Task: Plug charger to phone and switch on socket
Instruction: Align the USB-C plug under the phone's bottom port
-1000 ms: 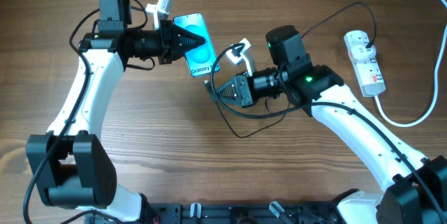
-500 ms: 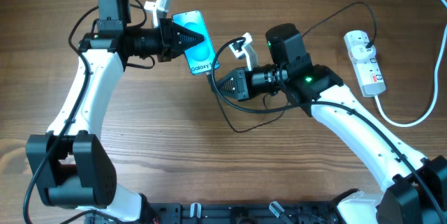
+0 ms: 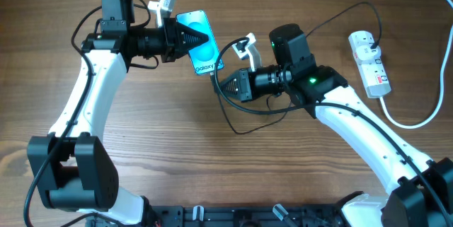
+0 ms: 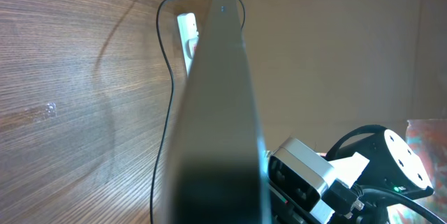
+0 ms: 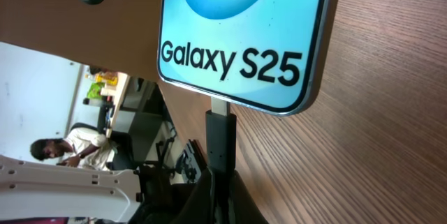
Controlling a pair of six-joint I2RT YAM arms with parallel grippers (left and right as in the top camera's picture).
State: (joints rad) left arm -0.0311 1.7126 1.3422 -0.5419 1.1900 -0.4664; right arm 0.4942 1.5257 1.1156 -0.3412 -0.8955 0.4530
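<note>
**Overhead:** The left gripper (image 3: pixel 200 42) is clamped on the phone (image 3: pixel 192 23), with one black finger lying across the cyan screen. The phone sits toward the far edge of the table (image 3: pixel 177 163), somewhat left of its middle. Its white text-strip end points at the right gripper (image 3: pixel 221 83), which is closed on the tip end of the charger (image 3: pixel 365 3), right at the phone's lower edge. From there the thin black cable loops toward the near edge. It then arcs up and over to the socket (image 3: pixel 369 63), which lies near the right edge toward the far right corner. A thick white cord (image 3: pixel 417 123) curves away from the socket toward the right edge.

**Left wrist:** The phone fills the middle, seen edge-on as a dark, blurred wedge that hides this gripper's own fingers. The black cable loops around the phone's far end, and a sliver of the white socket shows just beside it. The right arm (image 4: pixel 363 175) sits at the lower right.

**Right wrist:** The screen reads "Galaxy S25". The dark connector (image 5: pixel 220 137) stands straight against the phone's lower edge, with a short pale metal part showing between them. How deep it is seated I cannot tell. The dark fingers pinch the connector's body from below.
</note>
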